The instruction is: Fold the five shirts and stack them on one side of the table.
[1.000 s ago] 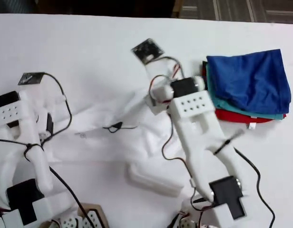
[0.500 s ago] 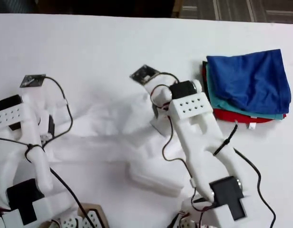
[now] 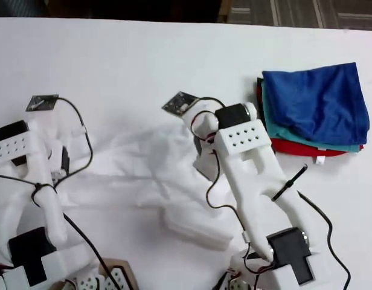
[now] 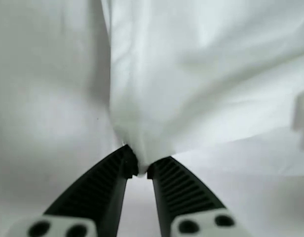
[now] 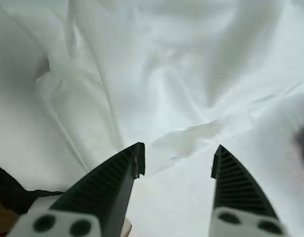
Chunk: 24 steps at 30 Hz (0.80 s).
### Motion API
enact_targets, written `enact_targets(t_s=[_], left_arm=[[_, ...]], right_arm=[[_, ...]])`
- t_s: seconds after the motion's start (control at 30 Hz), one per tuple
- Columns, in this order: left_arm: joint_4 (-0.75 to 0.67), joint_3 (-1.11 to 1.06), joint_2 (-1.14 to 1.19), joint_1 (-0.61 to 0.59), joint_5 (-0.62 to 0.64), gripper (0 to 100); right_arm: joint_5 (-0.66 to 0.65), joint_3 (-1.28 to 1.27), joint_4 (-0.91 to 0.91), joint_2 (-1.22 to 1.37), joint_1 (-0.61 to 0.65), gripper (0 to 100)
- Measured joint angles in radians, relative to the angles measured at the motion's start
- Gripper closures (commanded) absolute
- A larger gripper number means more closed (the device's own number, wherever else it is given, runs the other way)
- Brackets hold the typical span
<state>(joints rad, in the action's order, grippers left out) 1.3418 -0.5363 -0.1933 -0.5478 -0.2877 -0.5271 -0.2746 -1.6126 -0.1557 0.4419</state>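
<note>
White shirt (image 3: 137,160) partly under right arm (image 3: 252,175), red shirt (image 3: 295,147) mostly covered

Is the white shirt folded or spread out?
Not folded: the shirt lies spread out and rumpled, one edge pinched in the left hand.

A white table (image 3: 113,54) is spreading under even light. Beyond its far edge a grey tiled floor (image 3: 307,12) is showing, and a brown wooden piece (image 3: 224,8) is standing there, near the middle.

No lettering to read anywhere on the table at this moment. A small white tag (image 3: 320,160) sits at the red shirt's (image 3: 295,147) edge, any print on it too small to make out.
</note>
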Motion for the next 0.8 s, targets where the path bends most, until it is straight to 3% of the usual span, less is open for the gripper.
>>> enact_targets(t_s=[0.17,0.4,0.7,0.8], left_arm=[[-0.029,0.0,0.0,0.0,0.0,97],[-0.029,0.0,0.0,0.0,0.0,97],[-0.029,0.0,0.0,0.0,0.0,97],[-0.029,0.0,0.0,0.0,0.0,97]], right_arm=[[-0.002,-0.15,0.046,0.0,0.144,77.6],[-0.002,-0.362,0.222,0.0,0.175,77.6],[-0.002,-0.453,0.405,0.003,0.061,78.2],[-0.002,-0.453,0.443,0.048,0.008,86.3]])
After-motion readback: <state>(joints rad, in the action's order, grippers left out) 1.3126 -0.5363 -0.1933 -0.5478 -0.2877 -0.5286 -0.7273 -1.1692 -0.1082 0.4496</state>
